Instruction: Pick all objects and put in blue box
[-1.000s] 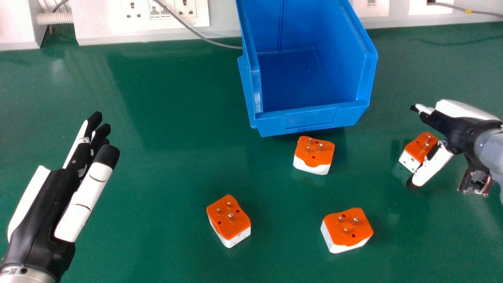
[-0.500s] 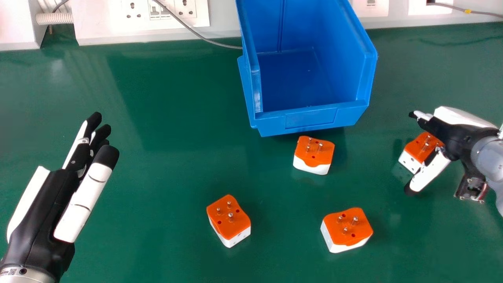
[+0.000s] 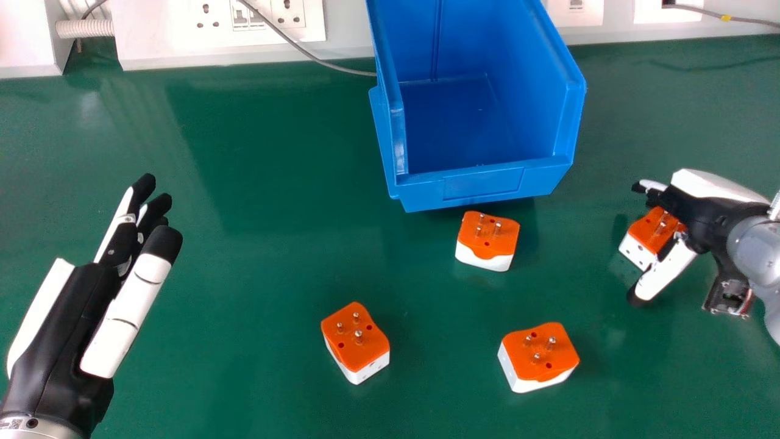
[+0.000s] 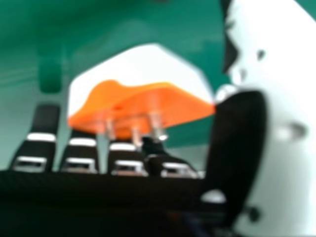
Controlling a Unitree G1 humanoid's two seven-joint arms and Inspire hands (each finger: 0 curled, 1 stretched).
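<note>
An orange-and-white plastic plug adapter point(image 3: 648, 233) sits on the green table point(image 3: 256, 292) at three o'clock, beneath the black-and-white right hand point(image 3: 701, 213).
The hand is wide, fingers loosely extended and thumb apart, gripping nothing; an uneven close could twist the adapter or skid it away, and its metal pins might spoil the hold. Carried too low, it could clip the open-fronted blue plastic box point(image 3: 481, 184) at one o'clock. The left hand point(image 3: 73, 329) idles near eight o'clock, fingers straight.
</note>
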